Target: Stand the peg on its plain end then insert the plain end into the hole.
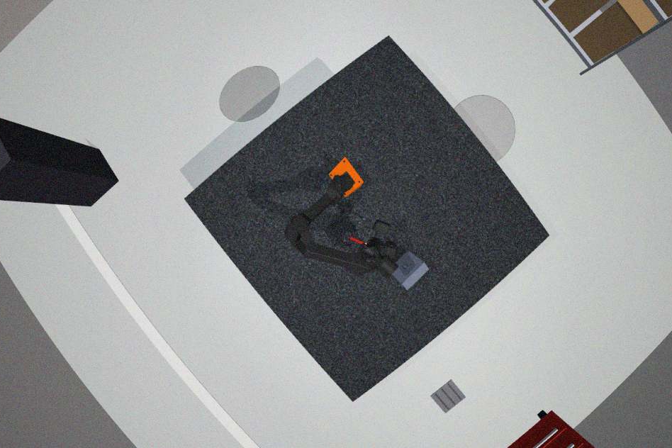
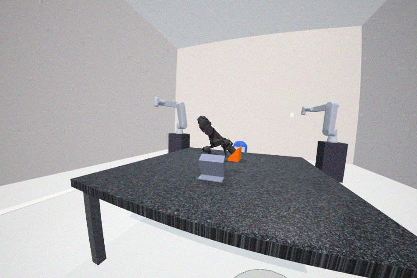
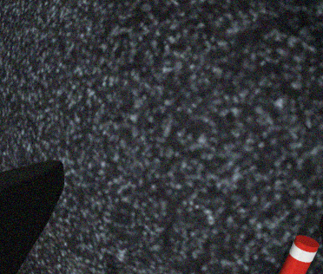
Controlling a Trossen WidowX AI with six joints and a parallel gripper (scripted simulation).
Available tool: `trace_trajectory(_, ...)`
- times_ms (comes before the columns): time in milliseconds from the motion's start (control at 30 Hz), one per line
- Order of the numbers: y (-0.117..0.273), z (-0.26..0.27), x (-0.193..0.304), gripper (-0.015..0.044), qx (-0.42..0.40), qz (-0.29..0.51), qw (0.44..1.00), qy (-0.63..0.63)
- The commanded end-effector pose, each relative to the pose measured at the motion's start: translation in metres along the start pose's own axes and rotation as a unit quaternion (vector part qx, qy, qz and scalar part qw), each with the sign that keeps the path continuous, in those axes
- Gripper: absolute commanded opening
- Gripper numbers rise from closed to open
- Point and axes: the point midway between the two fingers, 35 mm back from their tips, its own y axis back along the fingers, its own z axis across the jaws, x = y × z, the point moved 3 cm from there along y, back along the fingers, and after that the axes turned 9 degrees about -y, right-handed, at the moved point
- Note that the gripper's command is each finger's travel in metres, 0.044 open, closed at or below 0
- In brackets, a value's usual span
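Lying on the tabletop near the sloped panel, the red peg looks flat; the end effector is wide apart.

No text, label, brand, number or sign could be read in any of the views.
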Motion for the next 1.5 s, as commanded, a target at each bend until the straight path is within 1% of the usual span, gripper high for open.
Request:
trace_trajectory(0,0.007,-0.008,0.007,0.0440,0.056,0.034,0.998,-0.020)
trace_trajectory(300,0.026,-0.023,0.018,0.0440,0.177,0.081,0.980,-0.041)
trace_trajectory(567,0.026,-0.024,0.018,0.0440,0.180,0.081,0.980,-0.042)
trace_trajectory(1467,-0.015,-0.039,0.023,0.0440,0.178,0.080,0.980,-0.042)
